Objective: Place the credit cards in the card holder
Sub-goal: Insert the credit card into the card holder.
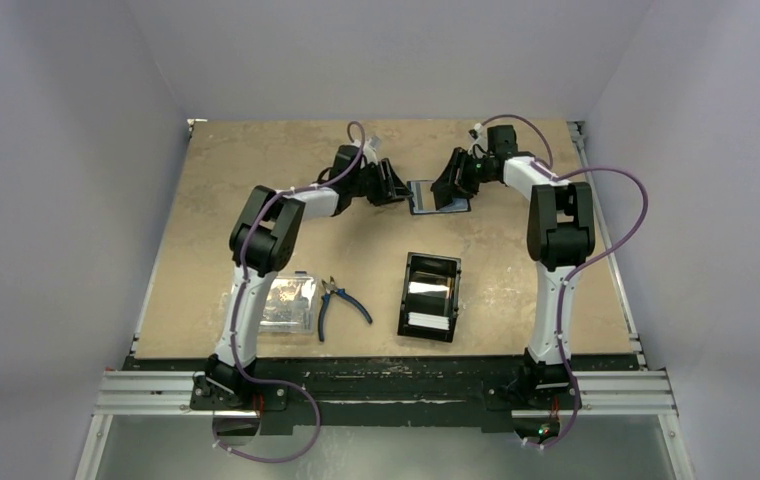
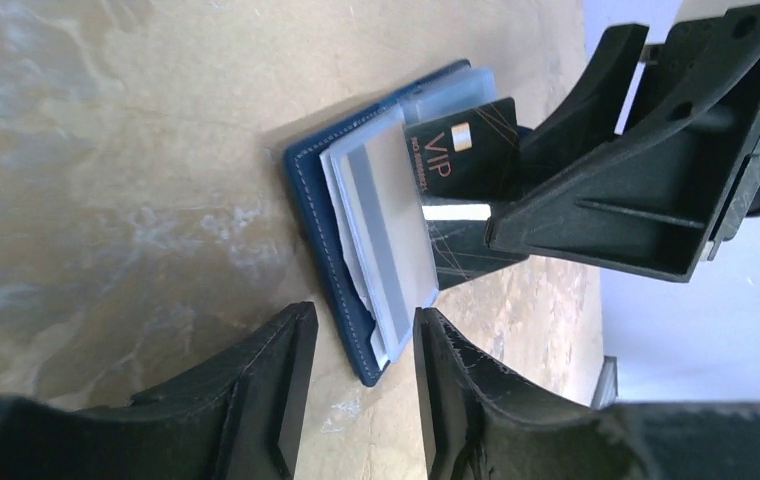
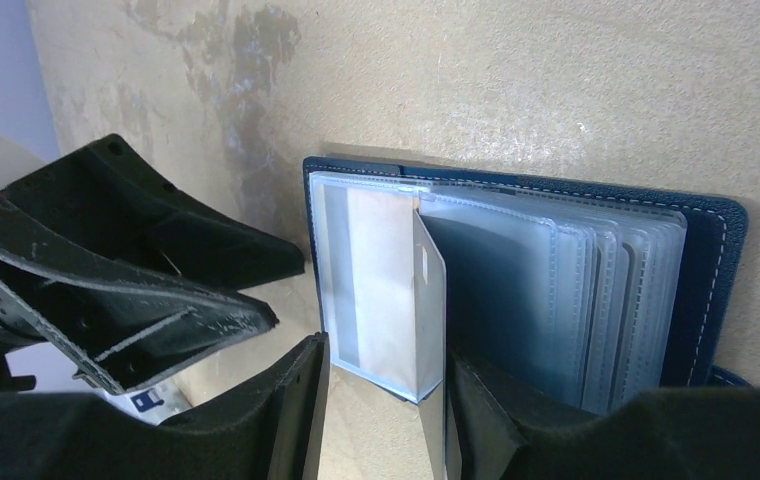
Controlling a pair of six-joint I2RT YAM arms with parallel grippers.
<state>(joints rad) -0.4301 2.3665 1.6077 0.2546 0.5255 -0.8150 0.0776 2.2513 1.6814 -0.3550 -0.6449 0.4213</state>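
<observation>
Top external view: nearest the arm bases sit a clear box (image 1: 289, 303), blue-handled pliers (image 1: 341, 302) and a black tray (image 1: 405, 290) holding white credit cards (image 1: 428, 322). Farther back the card holder (image 1: 439, 196) lies open on the table (image 1: 256, 180), with the left gripper (image 1: 394, 187) at its left edge and the right gripper (image 1: 450, 185) at its right. Both pairs of jaws stand partly apart, clamping nothing (a black VIP card rises between the right ones). The card (image 2: 461, 150) sits among the sleeves.
</observation>
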